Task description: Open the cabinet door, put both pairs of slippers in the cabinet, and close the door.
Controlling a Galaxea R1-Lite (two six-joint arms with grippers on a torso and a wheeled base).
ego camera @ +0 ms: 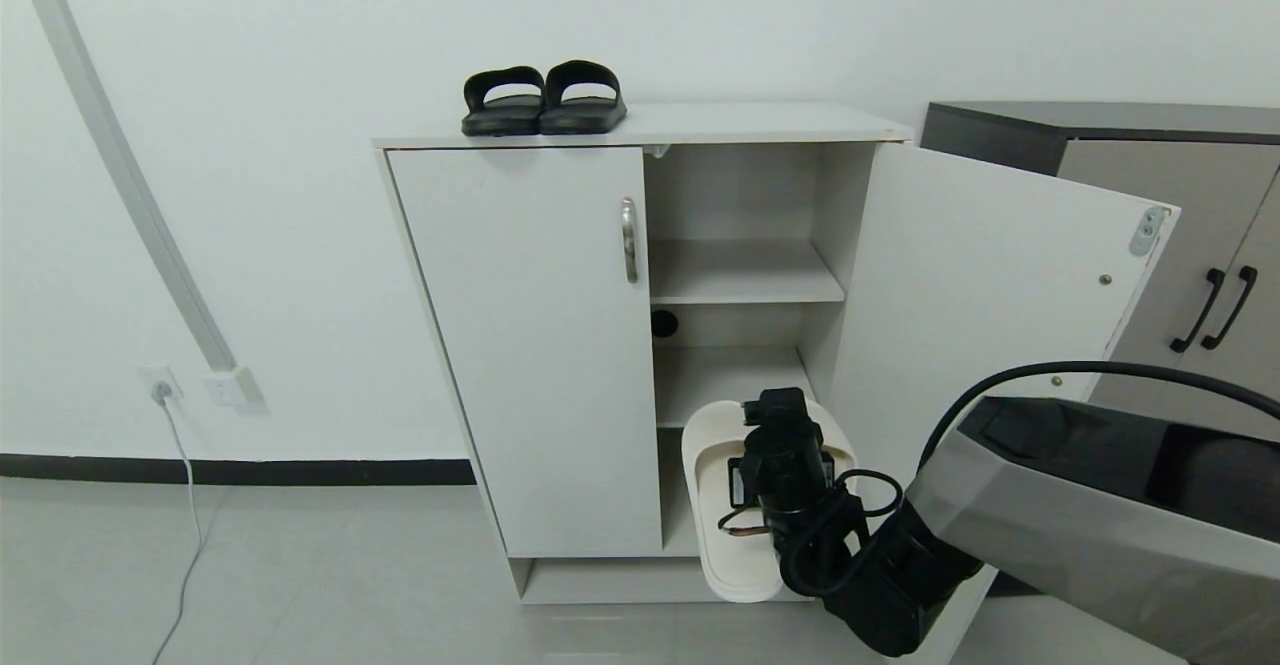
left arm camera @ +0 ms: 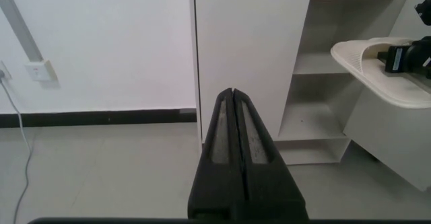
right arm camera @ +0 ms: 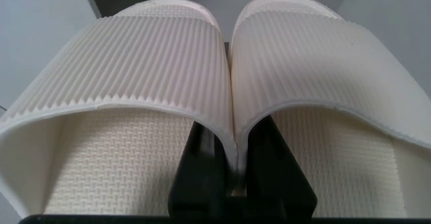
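Plainly, the right gripper [ego camera: 776, 413] has its jaws clamped on the white slippers [ego camera: 712, 490], and in the right wrist view we see the right gripper [right arm camera: 234, 167] pinching the two inner strap edges together where the pair meets. The pair hangs low before the cabinet [ego camera: 760, 123], in the half bared by the open right door [ego camera: 980, 285], just ahead of the middle shelf [ego camera: 725, 375]; from the left wrist view the white slippers [left arm camera: 374, 66] seem to us held in the air, resting on no shelf. We judge them light, soft moulded foam: the ribbed straps [right arm camera: 141, 69] should give the pads some bite, but they will flex, and with only the inner edges held either slipper could sag, twist or slide free if it catches a shelf edge. The black slippers [ego camera: 543, 100] sit side by side, touching, on the cabinet top above the shut left door [ego camera: 530, 345]. They look much the same in make, so we would take them likewise, closing on the two neighbouring strap edges at the middle so both lift as one; a hold on one outer edge would likely leave its mate behind. The left gripper [left arm camera: 233, 99] is empty, its fingers pressed together, out in front of the cabinet's left door.
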